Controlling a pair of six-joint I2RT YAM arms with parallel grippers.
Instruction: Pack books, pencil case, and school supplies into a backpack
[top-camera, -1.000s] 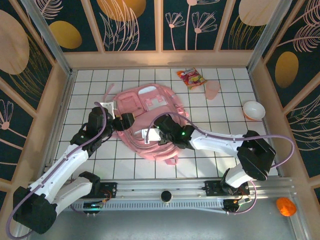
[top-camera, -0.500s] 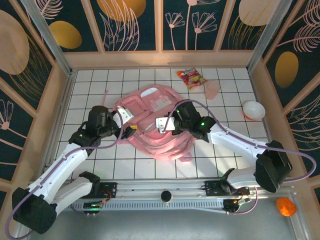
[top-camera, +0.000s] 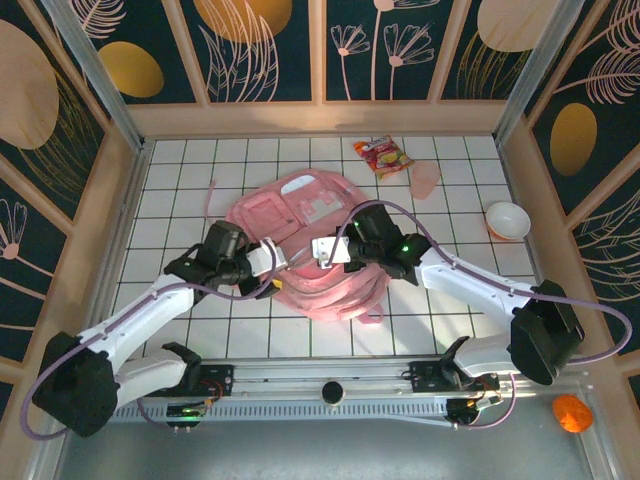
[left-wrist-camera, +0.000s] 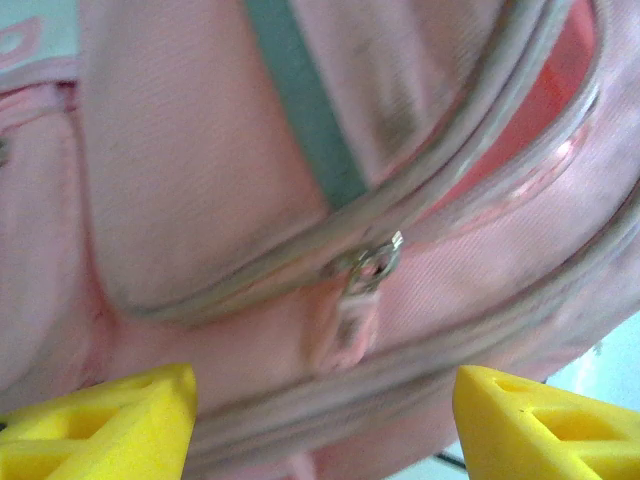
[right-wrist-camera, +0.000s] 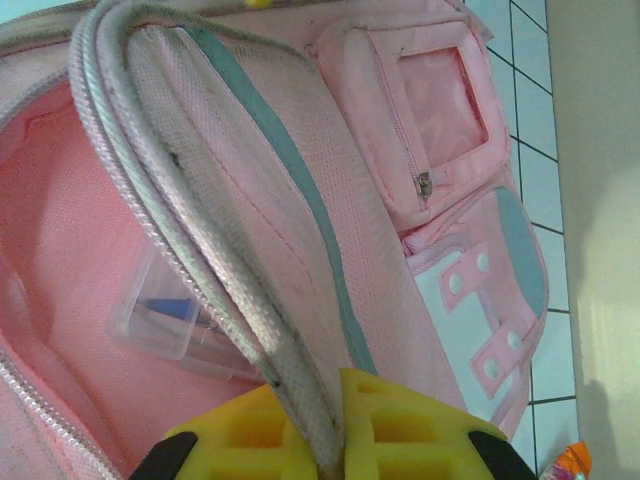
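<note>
- Since a second ago the left gripper (top-camera: 265, 258) has swung right and nearer, from the backpack's (top-camera: 290, 205) left side to its near-left edge. The right gripper (top-camera: 325, 250) has gone far and right with the bag's flap, and the bag has shifted a little with it.
- In the left wrist view the left fingertips (left-wrist-camera: 105, 425) stand well apart with only pink fabric between them; they hold nothing.
- In the right wrist view the right fingers (right-wrist-camera: 410, 430) are pinched shut on the backpack's zip rim (right-wrist-camera: 190, 230), which holds the main mouth open.
- The zip pull (left-wrist-camera: 368, 272) hangs just ahead of the left fingertips, in line with the gap and a touch toward the right-hand tip. Its track runs slantwise across the jaw opening.
- The left arm is plainly the nearer one. A short advance and a close should catch the pull while the right keeps the rim taut.
- The backpack lies flat mid-table. Inside its main compartment rests a clear-walled box (right-wrist-camera: 160, 318) with something blue in it, likely the pencil case. The flap hides what lies deeper.
- The snack packet (top-camera: 383, 155), pink cup (top-camera: 425, 178) and white bowl (top-camera: 507, 220) sit apart at the far right.
</note>
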